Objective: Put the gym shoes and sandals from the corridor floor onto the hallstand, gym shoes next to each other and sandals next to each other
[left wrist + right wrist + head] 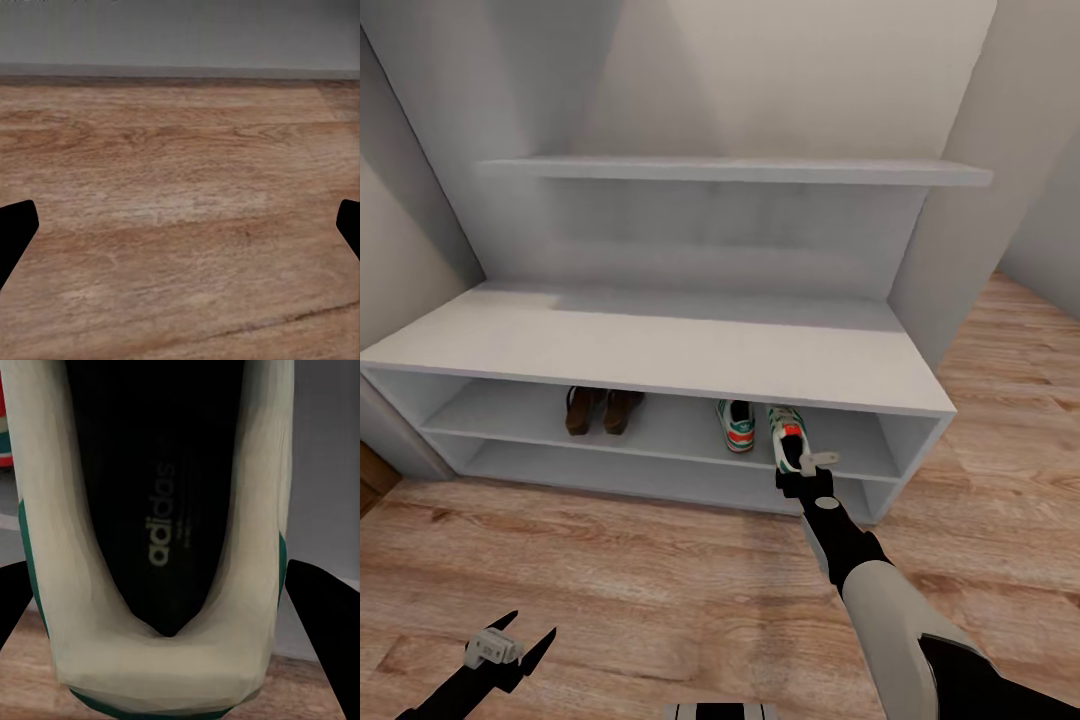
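Two dark reddish-brown strappy sandals (pixel 598 410) sat side by side at left on the upper open shelf of the low white bench-like hallstand (pixel 660 350). Right of them, one white sneaker with green stripes (pixel 737 424) stood on that shelf; a second white green-striped sneaker (pixel 788 432) lay just beside it at the shelf's front edge. Left gripper (pixel 510 645) hung low over the light wood-plank floor (pixel 610 580), jaws apart, empty; its wrist camera saw floor planks (pixel 180 210). Right arm reached forward, right gripper (pixel 807 470) at the second sneaker's heel. Right wrist camera showed the black insole, jaws either side of the heel (pixel 161 660); contact couldn't be told.
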You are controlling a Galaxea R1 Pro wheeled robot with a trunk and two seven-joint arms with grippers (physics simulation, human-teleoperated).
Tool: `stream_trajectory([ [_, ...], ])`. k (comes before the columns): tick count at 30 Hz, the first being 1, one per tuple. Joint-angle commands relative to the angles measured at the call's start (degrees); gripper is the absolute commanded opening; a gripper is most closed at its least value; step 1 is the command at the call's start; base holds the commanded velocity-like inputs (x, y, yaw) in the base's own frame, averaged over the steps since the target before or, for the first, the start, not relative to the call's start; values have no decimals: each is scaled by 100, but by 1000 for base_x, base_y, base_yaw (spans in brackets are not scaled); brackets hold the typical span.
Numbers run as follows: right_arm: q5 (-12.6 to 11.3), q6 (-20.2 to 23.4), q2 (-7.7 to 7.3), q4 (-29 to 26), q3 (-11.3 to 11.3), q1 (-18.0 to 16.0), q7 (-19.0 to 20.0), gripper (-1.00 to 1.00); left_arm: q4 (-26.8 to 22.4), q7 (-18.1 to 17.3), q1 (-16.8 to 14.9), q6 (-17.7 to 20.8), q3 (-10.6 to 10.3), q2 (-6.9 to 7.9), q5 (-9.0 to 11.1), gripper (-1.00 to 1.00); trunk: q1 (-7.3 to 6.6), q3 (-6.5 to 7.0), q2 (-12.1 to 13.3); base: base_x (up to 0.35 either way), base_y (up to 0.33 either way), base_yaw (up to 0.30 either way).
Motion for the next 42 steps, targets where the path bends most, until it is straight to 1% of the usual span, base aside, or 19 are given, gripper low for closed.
stream_trajectory([
  [1, 49, -4, 7, -1, -37, -4, -3, -100, 7, -55, -4, 12, 17, 0, 42, 100, -1, -4, -2, 4, 0, 0],
  [11, 49, -4, 7, -4, -37, -4, -3, -100, 7, -55, -4, 8, 16, 0, 42, 100, -1, -41, -2, 3, 0, 0],
  [19, 49, -4, 7, -11, -37, -4, -3, -100, 7, -57, -4, 5, 16, 0, 42, 100, -1, -47, -2, 178, 18, 0],
  [29, 49, -4, 7, -11, -37, -4, -3, -100, 7, -64, -4, 3, 16, 0, 42, 100, -1, -47, -2, 17, 2, 0],
  [35, 49, -4, 7, -18, -37, -2, -3, -100, 7, -60, -4, 3, 16, 0, 42, 100, -1, -47, -2, 158, 0, 0],
  [42, 49, -4, 7, -18, -37, -3, -3, -100, 7, -63, -4, 3, 16, 0, 42, 100, -1, -47, -2, 31, 0, 0],
])
